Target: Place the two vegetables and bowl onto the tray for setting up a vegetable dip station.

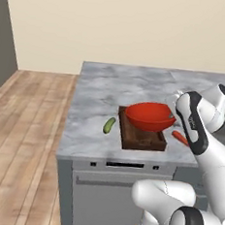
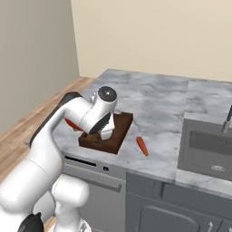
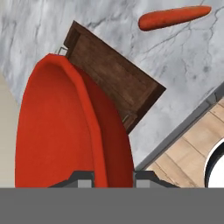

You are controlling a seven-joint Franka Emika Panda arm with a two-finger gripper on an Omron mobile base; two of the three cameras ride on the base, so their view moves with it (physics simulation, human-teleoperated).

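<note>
My gripper (image 3: 113, 177) is shut on the rim of the glossy red bowl (image 3: 57, 131), which runs up between the two fingertips. The bowl (image 1: 150, 115) hangs tilted over the far end of the dark brown wooden tray (image 1: 142, 139); I cannot tell whether it touches it. The green cucumber (image 1: 109, 125) lies on the counter just left of the tray. On the tray's right the orange-red carrot (image 1: 180, 137) lies on the marble, also seen from the right base (image 2: 142, 146) and from the hand (image 3: 174, 17). My arm hides most of the bowl (image 2: 70, 123) from the right base.
The grey marble counter (image 1: 102, 89) ends just in front of the tray, with a dishwasher front (image 1: 101, 196) below. A steel sink (image 2: 208, 147) with a faucet (image 2: 225, 121) sits to the right of the carrot. Wooden floor (image 1: 19, 139) lies left.
</note>
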